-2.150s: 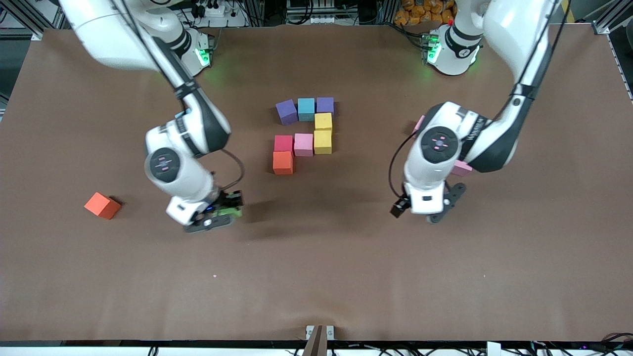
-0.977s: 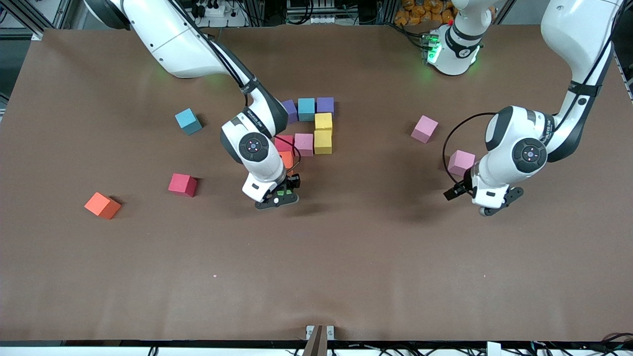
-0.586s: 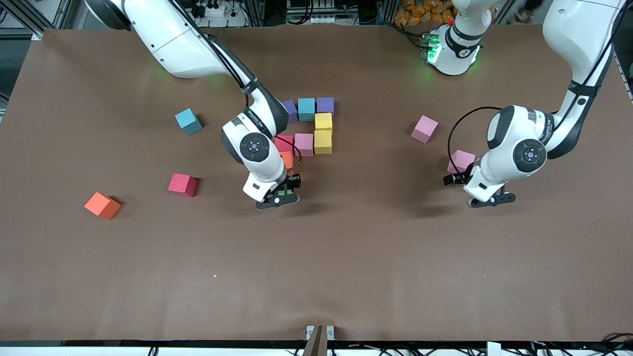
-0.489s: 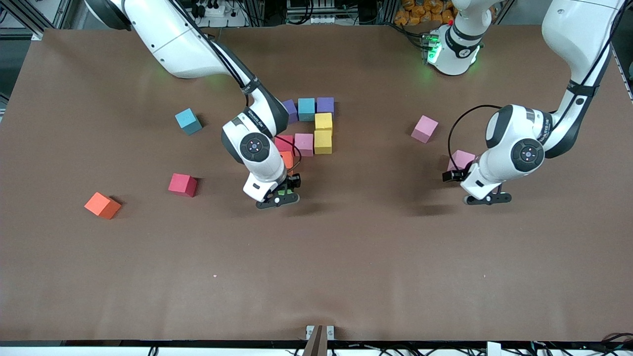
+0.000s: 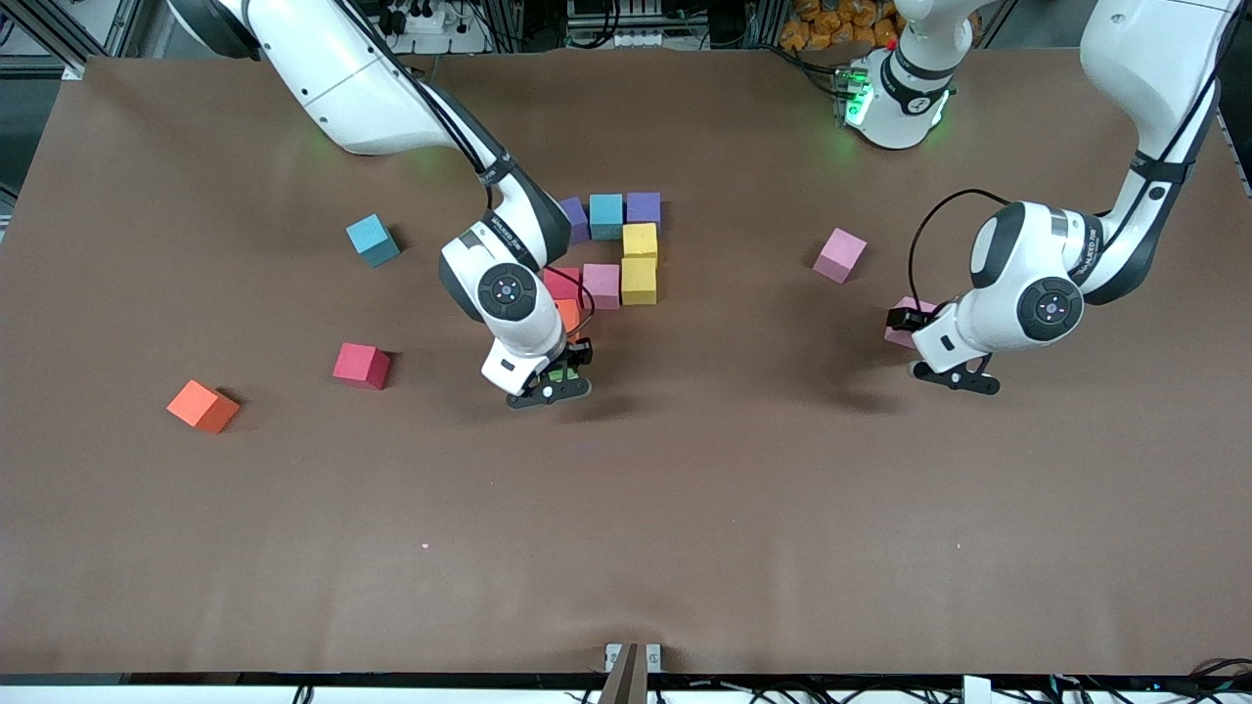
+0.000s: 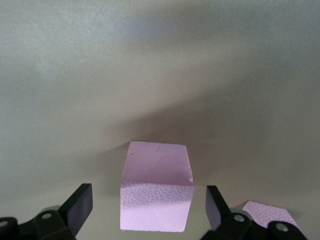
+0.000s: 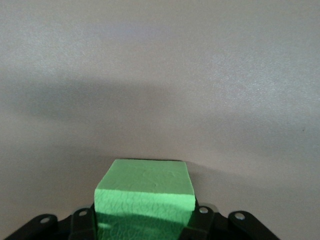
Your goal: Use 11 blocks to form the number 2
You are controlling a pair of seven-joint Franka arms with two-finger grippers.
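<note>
Brown matte table [image 5: 685, 548] is filling nearly the whole front view, soft shadows lying across it. Aluminium frame rails [image 5: 39, 29] are running along the top edge, with cables and a power strip [image 5: 421, 18] sitting there. Green status lights are glowing on the tabletop near the top.

The table [image 5: 685, 508] is evenly lit from above in a sharp front view, soft shadows being cast beneath both arms, while green glow is seen at the bases and the wrist views are washed pale, grainy and broadly shadowed.
</note>
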